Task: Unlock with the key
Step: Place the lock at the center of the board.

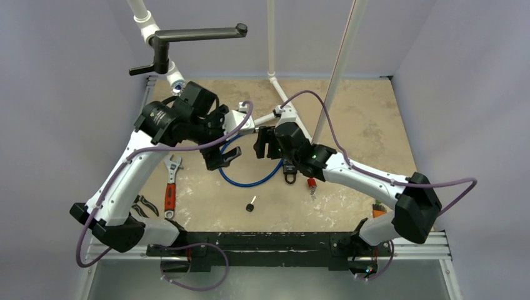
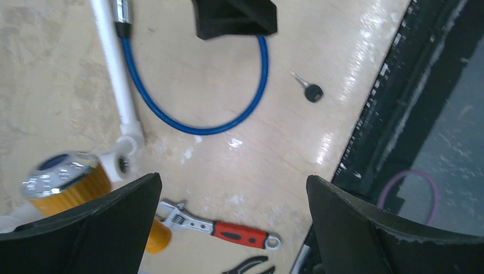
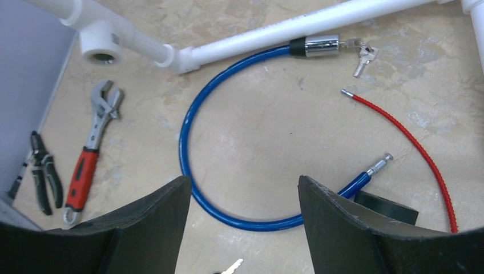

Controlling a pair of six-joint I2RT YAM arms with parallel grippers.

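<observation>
Unlocking is judged done, cable pin (image 3: 379, 165) free ahead of right gripper (image 3: 243, 194), jaws parted empty as on left gripper (image 2: 233, 191); withdrawal called for.

Seen from my remote station: a glossy blue plastic-sheathed cable (image 3: 188, 123) meets a polished chrome lock barrel (image 3: 321, 45) at 1 o'clock, with bright metal keys (image 3: 363, 54). The white pipe (image 3: 257, 34) is smooth plastic. The mottled beige tabletop (image 3: 274, 131) is scuffed. At 9 o'clock, the wrench (image 3: 94, 137) is bare steel with a red grip.

Bright even light; glare on table (image 2: 365, 63); foreground blurred.
</observation>
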